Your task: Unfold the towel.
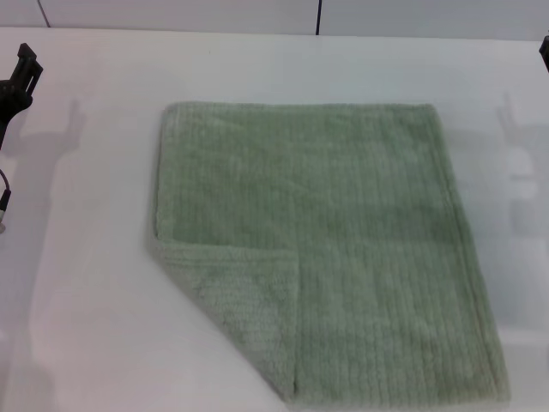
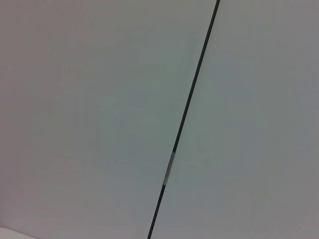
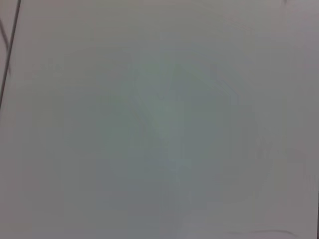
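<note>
The pale sage-green towel lies flat on the white table in the head view, filling the middle and right. Its near-left corner is folded over onto the cloth as a triangular flap. My left gripper is at the far left edge, raised and well clear of the towel. Only a dark sliver of my right gripper shows at the far right edge. Neither wrist view shows the towel or any fingers.
A dark seam runs through the white wall behind the table; it also shows in the left wrist view. The right wrist view shows a white surface with a dark seam at its left edge. Bare table lies left of the towel.
</note>
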You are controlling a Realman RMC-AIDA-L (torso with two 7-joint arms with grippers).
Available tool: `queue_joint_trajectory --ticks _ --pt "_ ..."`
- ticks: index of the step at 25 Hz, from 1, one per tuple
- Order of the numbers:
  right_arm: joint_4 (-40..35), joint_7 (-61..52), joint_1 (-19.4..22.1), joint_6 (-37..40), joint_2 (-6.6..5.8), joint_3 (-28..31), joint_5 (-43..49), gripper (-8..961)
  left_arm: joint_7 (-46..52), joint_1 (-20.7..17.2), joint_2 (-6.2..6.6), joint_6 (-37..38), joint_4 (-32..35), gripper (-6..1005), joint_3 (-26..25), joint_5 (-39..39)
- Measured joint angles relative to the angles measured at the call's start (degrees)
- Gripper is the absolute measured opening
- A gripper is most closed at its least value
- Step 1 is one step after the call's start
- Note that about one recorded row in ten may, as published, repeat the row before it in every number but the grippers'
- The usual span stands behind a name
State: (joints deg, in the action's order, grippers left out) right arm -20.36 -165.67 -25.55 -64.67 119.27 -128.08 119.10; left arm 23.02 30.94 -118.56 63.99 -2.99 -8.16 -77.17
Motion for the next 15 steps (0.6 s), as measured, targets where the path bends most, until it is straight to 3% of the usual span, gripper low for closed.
queue_joint_trajectory --ticks 15 --pt "0.0 0.0 -0.3 0.0 0.00 -0.8 0.0 700 0.1 0.0 0.00 0.0 0.0 840 0.2 0.0"
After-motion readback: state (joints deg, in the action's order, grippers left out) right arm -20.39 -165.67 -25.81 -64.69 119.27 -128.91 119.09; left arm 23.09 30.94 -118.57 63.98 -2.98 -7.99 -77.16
